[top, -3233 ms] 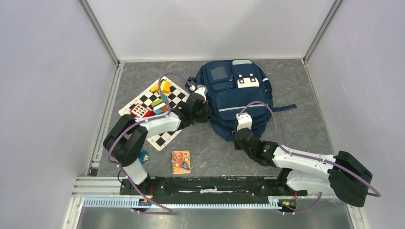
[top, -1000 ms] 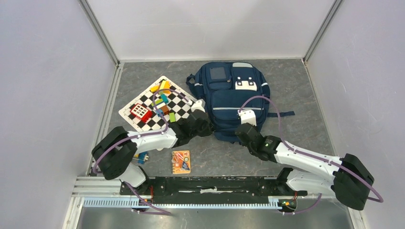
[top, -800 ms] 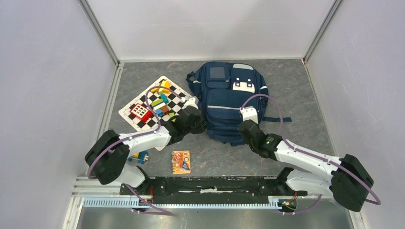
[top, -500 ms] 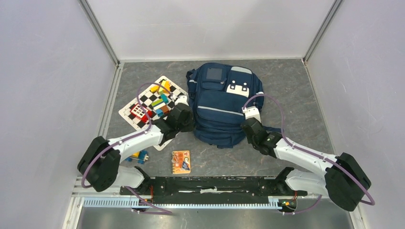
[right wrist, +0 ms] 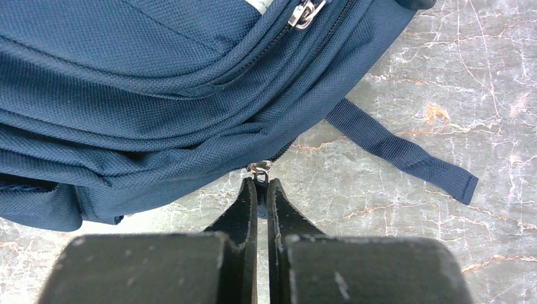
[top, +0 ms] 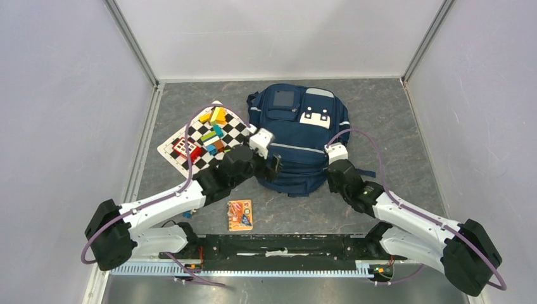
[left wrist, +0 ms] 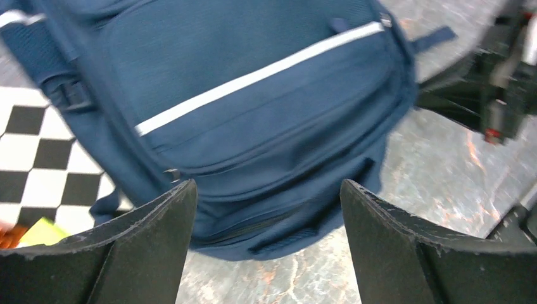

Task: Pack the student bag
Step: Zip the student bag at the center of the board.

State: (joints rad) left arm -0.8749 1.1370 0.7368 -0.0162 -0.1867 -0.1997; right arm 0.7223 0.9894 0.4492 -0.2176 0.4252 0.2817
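Two tools are seen at the large navy-blue fabric student bag (top: 294, 126), which is laid flat, front pockets up, on the grey stone-patterned surface (top: 392, 126). The left tool (left wrist: 266, 190) is spread wide and is held above the bag's near left corner, with nothing between its fingers. The right tool (right wrist: 261, 185) is pressed together on the small metal zip pull (right wrist: 260, 168) at the bag's near right edge. A black-and-white checked board (top: 235, 128) with coloured blocks on it is found just to the left of the bag.

The bag is judged to be soft and floppy. It looks flat, so it is likely light and could be dragged or bunched up when pulled. It is best taken by the zip pull, a strap or a thick seam. Its cloth should be pinned down by the other tool while the zip is drawn.
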